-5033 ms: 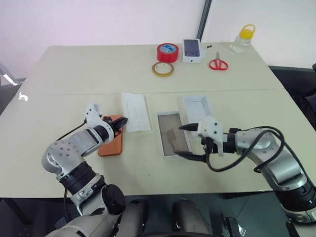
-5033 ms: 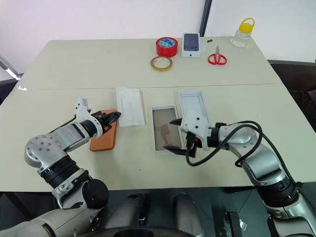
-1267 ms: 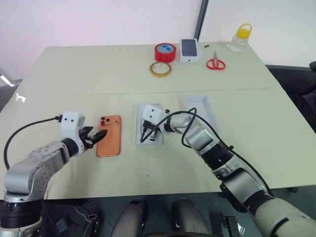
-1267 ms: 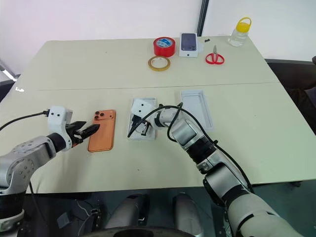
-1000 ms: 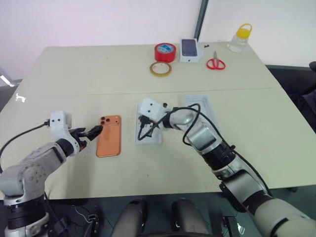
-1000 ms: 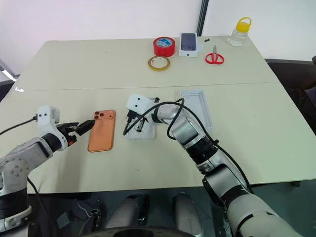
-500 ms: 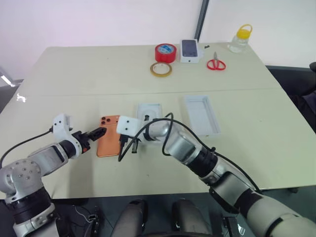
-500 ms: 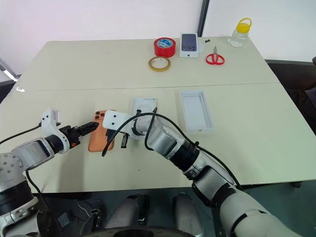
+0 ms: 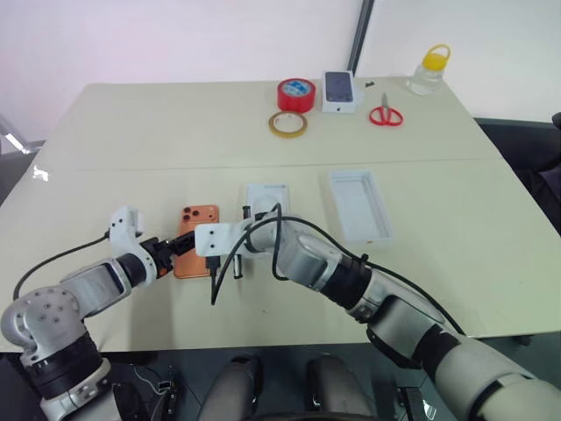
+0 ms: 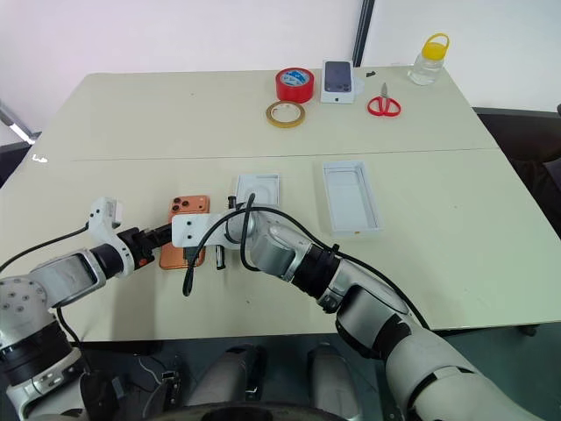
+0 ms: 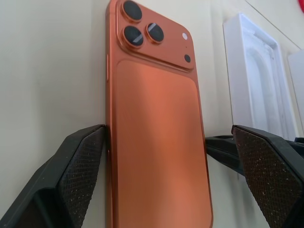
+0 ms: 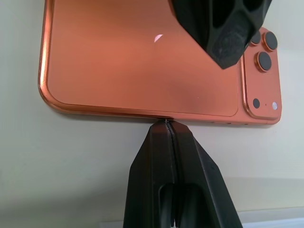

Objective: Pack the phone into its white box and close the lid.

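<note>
Phone [image 11: 156, 128] lies flat on the cream table [image 9: 131, 132], back side up, with its three camera lenses at the far end. It is orange and sits near the front left part of the table. The left gripper [image 11: 156, 185] has its two black fingers [image 11: 71, 175] spread wide, one on each long side of the phone's near end. One finger sits right at the phone's edge, but it is hard to tell if it really touches. The right gripper [image 12: 166, 126] has reached across, and its fingers are pressed tight together with nothing between them. Its tip meets the phone's long right edge. Just to the right of the phone lies the white box [image 9: 267, 195], partly hidden behind the right arm. Farther right, well apart, the lid [image 9: 359, 206] lies with its plain white inside facing up. At the far end of the table are a red tape roll [image 9: 297, 93], a tan tape ring [image 9: 288, 124], a small white box with a dark phone picture [image 9: 340, 90], red scissors [image 9: 386, 114] and a clear jar with a yellow cap [image 9: 429, 70].
</note>
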Robot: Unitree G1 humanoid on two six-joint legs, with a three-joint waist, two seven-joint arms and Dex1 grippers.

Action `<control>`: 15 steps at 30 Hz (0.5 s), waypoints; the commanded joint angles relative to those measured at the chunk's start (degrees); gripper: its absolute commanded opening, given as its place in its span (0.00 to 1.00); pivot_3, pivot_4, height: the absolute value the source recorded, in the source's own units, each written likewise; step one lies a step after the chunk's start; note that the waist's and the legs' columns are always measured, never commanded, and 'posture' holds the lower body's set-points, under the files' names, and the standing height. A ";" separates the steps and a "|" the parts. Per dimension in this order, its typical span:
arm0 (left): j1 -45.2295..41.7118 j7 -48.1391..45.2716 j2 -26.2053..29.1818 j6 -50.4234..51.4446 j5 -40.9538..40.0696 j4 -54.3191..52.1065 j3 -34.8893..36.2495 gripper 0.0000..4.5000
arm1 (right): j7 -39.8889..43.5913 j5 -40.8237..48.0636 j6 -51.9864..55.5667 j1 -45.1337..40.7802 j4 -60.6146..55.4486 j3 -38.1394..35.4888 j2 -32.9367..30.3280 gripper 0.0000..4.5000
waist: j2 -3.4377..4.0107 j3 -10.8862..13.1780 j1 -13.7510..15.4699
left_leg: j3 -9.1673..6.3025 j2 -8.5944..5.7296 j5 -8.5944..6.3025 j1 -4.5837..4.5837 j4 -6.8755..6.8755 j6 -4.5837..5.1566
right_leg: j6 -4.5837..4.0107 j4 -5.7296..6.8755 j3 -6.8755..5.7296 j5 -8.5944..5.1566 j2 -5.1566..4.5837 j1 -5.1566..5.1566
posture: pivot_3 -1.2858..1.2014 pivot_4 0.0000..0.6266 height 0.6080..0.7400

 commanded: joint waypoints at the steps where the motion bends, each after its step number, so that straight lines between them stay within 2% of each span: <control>1: 0.59 0.46 -4.32 3.95 -2.54 1.04 -1.43 0.99 | 0.30 -0.59 -1.31 -0.72 -0.74 -0.73 1.50 0.00 | 0.02 -0.03 0.14 | 0.00 0.00 0.00 0.02 0.00 0.00 | 0.00 -0.01 -0.01 0.00 0.00 0.02 | 0.52 0.24 1.00; 5: -1.35 2.53 -6.97 3.95 -3.93 2.34 1.03 0.99 | 0.35 -0.57 -1.18 -0.32 -0.67 -1.68 1.71 0.00 | 0.03 -0.05 0.29 | -0.02 -0.01 0.00 0.06 0.00 0.00 | 0.00 -0.03 -0.02 0.00 -0.01 0.07 | 0.52 0.24 1.00; 13: -3.00 4.10 -4.82 3.95 -3.93 4.43 4.32 0.99 | 0.29 -0.97 -1.13 -0.02 -0.67 -2.16 1.96 0.00 | 0.02 -0.05 0.05 | -0.03 0.00 0.00 0.06 0.00 0.00 | 0.00 -0.03 -0.03 0.00 0.00 0.07 | 0.52 0.24 1.00; 14: -3.21 4.16 -4.54 3.95 -4.19 4.61 4.74 0.88 | 0.27 -0.98 -1.15 -0.02 -0.62 -2.19 2.00 0.00 | 0.02 -0.05 -0.02 | -0.03 0.00 0.00 0.06 0.00 0.00 | 0.00 -0.03 -0.03 0.00 0.00 0.06 | 0.52 0.24 1.00; 15: -3.38 4.21 -4.13 3.95 -4.68 4.89 5.12 0.82 | 0.23 -1.00 -1.18 -0.04 -0.58 -2.23 2.04 0.00 | 0.02 -0.05 -0.05 | -0.03 0.00 0.00 0.06 0.00 0.00 | 0.00 -0.03 -0.03 0.00 0.00 0.05 | 0.52 0.24 1.00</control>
